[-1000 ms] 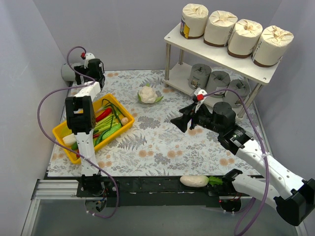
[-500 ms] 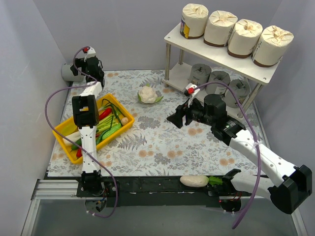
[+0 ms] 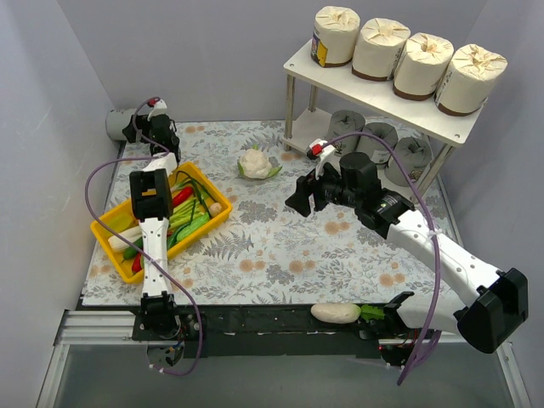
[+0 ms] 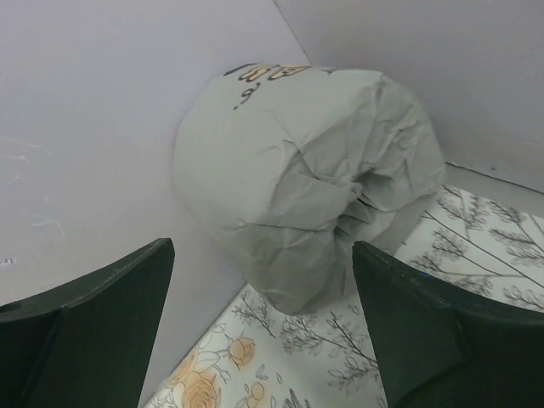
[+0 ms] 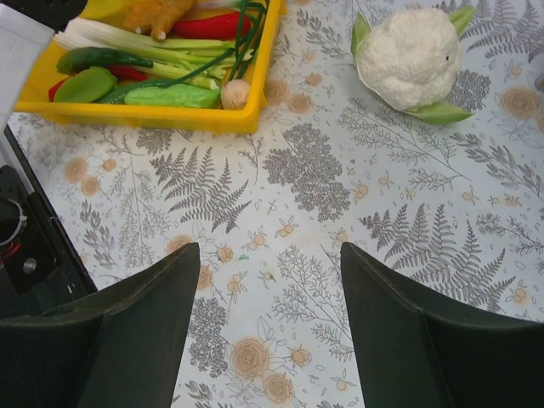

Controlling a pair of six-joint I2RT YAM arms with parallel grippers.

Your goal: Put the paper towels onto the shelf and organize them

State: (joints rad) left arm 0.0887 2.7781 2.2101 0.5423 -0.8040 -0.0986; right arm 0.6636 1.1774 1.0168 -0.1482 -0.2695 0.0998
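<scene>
Looking soft and light, the grey roll [image 4: 297, 178] should be squeezed gently round its sides; left hand [image 4: 259, 255] spread apart.

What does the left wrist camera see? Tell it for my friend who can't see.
A grey paper towel roll lies on its side on the flowery tablecloth, close to the white wall, with its pleated end facing the camera. The left arm's two dark fingers stand open on either side, not touching it.

grey roll [image 3: 117, 125] — hid pt by left gripper [image 3: 134, 129] | tray [image 5: 127, 115] — cut at top
</scene>
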